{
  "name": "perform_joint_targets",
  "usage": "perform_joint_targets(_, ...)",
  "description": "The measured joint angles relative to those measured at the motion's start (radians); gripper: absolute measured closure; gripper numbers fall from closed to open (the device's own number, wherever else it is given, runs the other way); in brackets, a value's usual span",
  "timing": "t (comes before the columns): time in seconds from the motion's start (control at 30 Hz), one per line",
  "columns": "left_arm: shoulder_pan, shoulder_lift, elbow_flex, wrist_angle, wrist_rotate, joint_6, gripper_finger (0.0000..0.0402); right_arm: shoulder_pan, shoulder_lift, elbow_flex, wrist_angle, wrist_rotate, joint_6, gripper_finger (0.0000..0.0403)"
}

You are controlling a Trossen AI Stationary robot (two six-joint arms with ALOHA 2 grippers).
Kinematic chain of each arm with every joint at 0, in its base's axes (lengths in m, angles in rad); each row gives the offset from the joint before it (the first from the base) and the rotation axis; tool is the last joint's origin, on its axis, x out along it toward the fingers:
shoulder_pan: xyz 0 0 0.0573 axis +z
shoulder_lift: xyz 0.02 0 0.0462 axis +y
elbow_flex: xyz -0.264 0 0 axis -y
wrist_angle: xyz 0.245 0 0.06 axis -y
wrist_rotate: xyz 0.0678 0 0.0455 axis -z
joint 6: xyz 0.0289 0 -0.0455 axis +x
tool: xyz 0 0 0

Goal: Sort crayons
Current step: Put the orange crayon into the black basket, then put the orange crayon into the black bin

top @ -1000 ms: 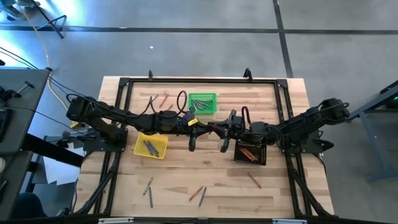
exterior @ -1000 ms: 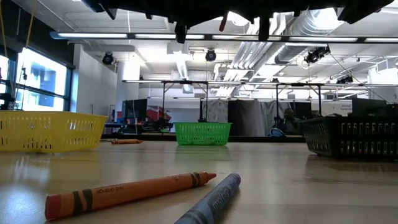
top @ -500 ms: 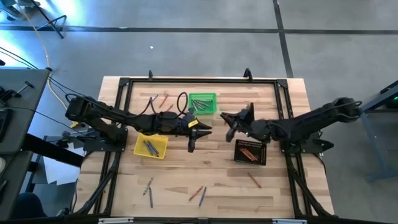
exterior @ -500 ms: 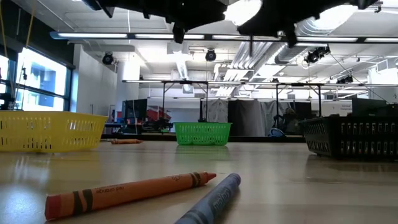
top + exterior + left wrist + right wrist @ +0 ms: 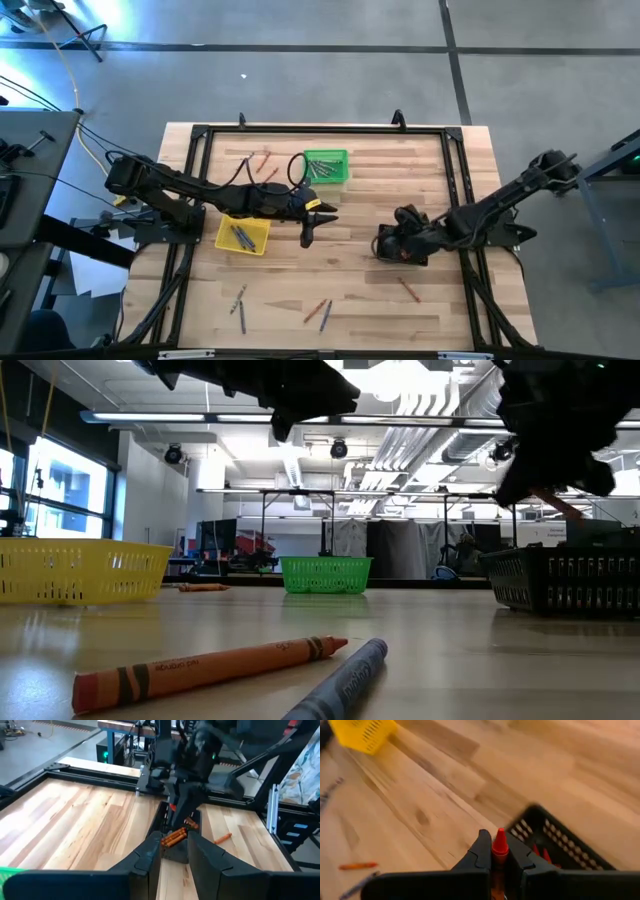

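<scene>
My right gripper (image 5: pixel 499 857) is shut on an orange-red crayon (image 5: pixel 499 845) above the left end of the black basket (image 5: pixel 404 246), which holds orange-red crayons (image 5: pixel 174 838). My left gripper (image 5: pixel 175 855) stands open and holds nothing at mid-table (image 5: pixel 310 226), pointing toward the black basket. Blue-grey crayons lie in the yellow basket (image 5: pixel 242 234), and grey ones in the green basket (image 5: pixel 325 166). Loose crayons lie flat on the table near its front edge (image 5: pixel 318 311). My right gripper pinches the orange-red crayon between its two fingers, the crayon lying along them. Its pointed tip (image 5: pixel 499 836) sticks out past the fingertips. The fingers slant down from the table's right side. The crayon is lifted clear, over the basket's edge.
More loose crayons lie at the far left (image 5: pixel 256 160), the near left (image 5: pixel 238 298) and just in front of the black basket (image 5: pixel 408 290). In the low view an orange crayon (image 5: pixel 205 672) and a blue-grey one (image 5: pixel 340 685) lie close by. A black frame (image 5: pixel 320 130) borders the table.
The two grippers met at mid-table with the orange-red crayon between them. My left gripper has let go of it and stayed where it was. My right gripper has drawn back with the crayon toward the table's right and near edges, tipped downward, rolled, and sunk over the black basket.
</scene>
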Motion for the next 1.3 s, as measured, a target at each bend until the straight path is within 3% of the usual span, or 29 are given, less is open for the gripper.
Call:
perform_joint_targets(0.13,0.001,0.0,0.0,0.004,0.0,0.0,0.0318,0.022,0.041,0.0,-0.022,-0.02,0.036,0.0388)
perform_joint_targets(0.43,0.002,0.0,0.0,0.003,-0.001,0.0,0.0318,0.023,0.045,0.0,-0.034,-0.108,0.007,0.032)
perform_joint_targets(0.6,0.002,0.0,0.0,0.003,-0.002,0.009,0.0316,0.023,0.01,0.027,-0.072,-0.208,0.008,0.0311)
perform_joint_targets(0.8,0.002,0.0,0.0,-0.001,-0.002,0.01,0.0316,0.058,0.019,0.183,-0.123,-0.39,0.032,0.031)
perform_joint_targets(1.07,0.002,0.0,0.0,-0.035,-0.002,0.054,0.0316,0.159,0.246,0.3,-0.31,-0.517,0.252,0.0309)
perform_joint_targets(1.3,0.002,0.0,0.0,-0.039,-0.002,0.072,0.0316,0.181,0.433,0.349,-0.34,-0.637,0.282,0.0309)
